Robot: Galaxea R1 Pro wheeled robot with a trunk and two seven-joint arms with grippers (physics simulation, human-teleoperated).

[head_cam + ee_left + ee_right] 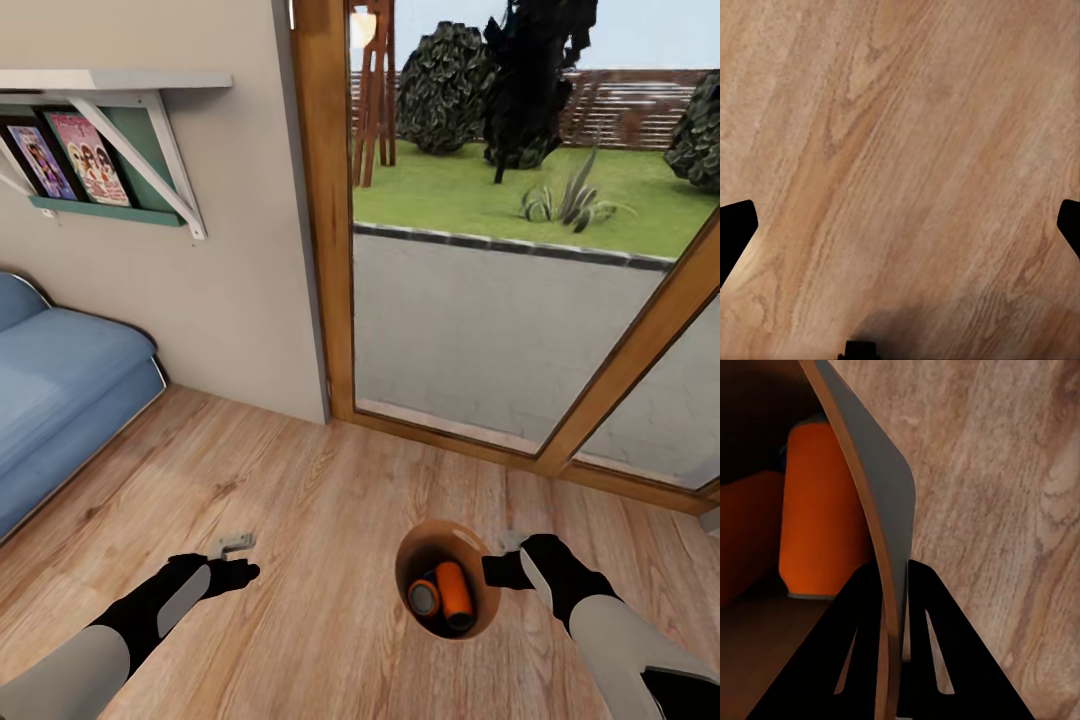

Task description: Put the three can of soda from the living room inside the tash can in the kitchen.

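The left gripper [236, 558] is hanging over bare wooden floor [300, 500] with its fingers spread wide and nothing between them; in the left wrist view its two dark fingertips [735, 232] are sitting at opposite edges of the picture with only floorboards between. To the left of that arm, one blue sofa [60, 390] is running out of the picture, and above it one wall shelf [110, 80] is carrying two magazines [90, 155] whose covers are too small to read.

Further right, the tash can [447, 535] is being held up above the floor, tilted so its dark inside is facing the head camera. Inside it two orange cans of soda are lying side by side: one [424, 597] is showing its grey end, the other [455, 590] its orange side. Whether a third is lying beneath them I cannot tell.

At the right, the right gripper [502, 570] is clamped on the bin's rim: in the right wrist view its two black fingers [937, 645] are pinching the thin wall [874, 510] between them, with an orange can [821, 510] just behind that wall. The can's far end is lost in shadow.

Behind, one wood-framed glass door [330, 200] is looking onto a lawn.
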